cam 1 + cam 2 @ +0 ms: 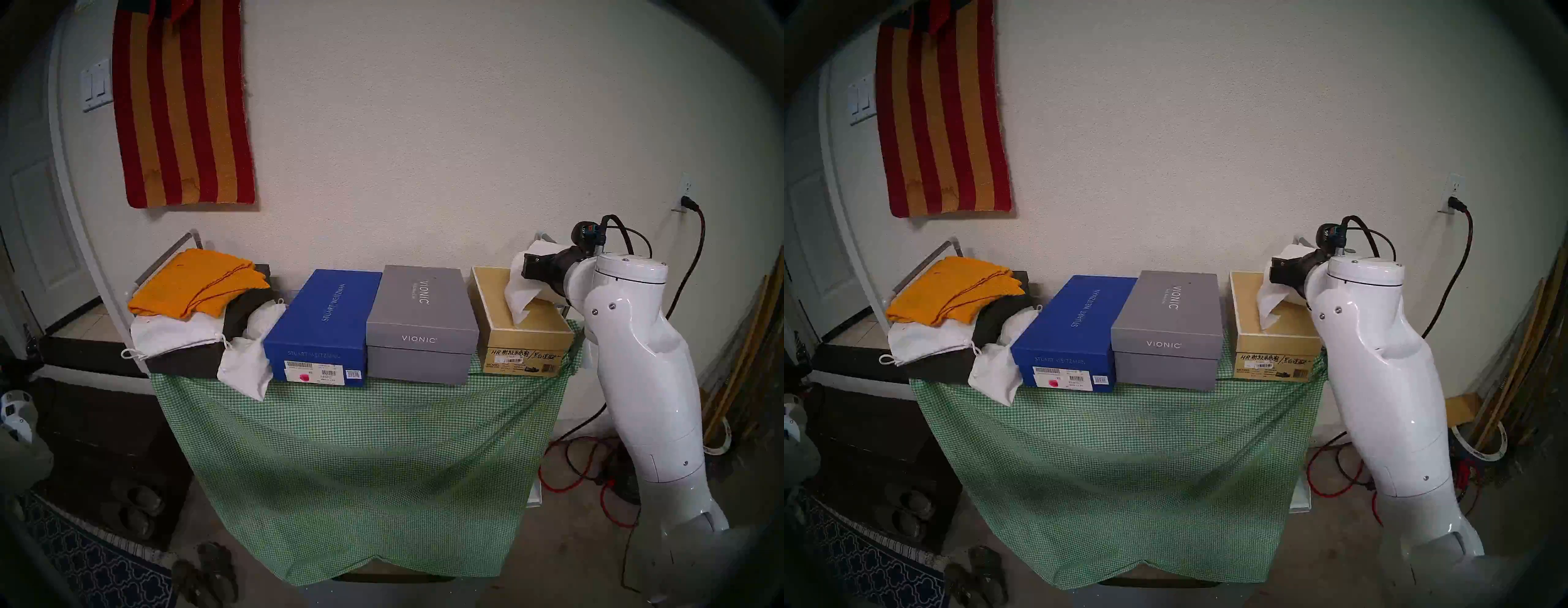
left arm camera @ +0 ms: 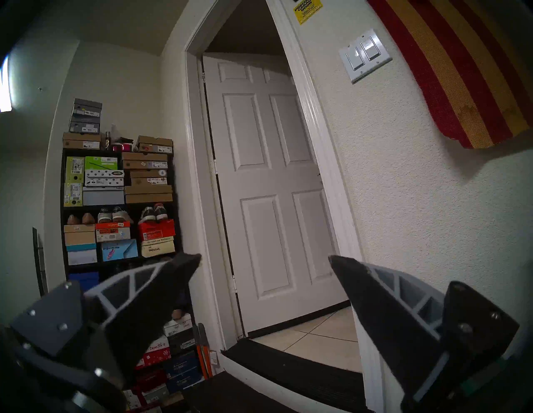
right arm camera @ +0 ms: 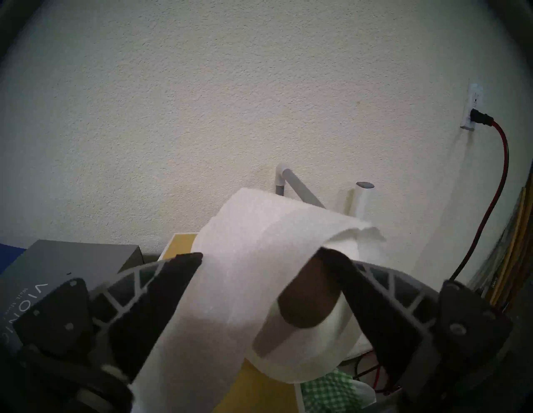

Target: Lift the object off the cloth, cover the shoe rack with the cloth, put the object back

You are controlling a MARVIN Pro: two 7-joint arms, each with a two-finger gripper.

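The green-and-white gingham cloth hangs over the front of the shoe rack, whose grey end rails rise at both ends. Shoe boxes stand on the cloth. The white tissue roll lies on the tan box at the right end, brown core toward the wrist camera, with its loose sheet trailing down. My right gripper stands open with a finger on either side of the roll. My left gripper is open and empty, far left, facing a white door.
On the rack stand a blue box, a grey box, a folded orange cloth and white drawstring bags. A striped rug hangs on the wall. Red and black cables lie right; shoes lie front left.
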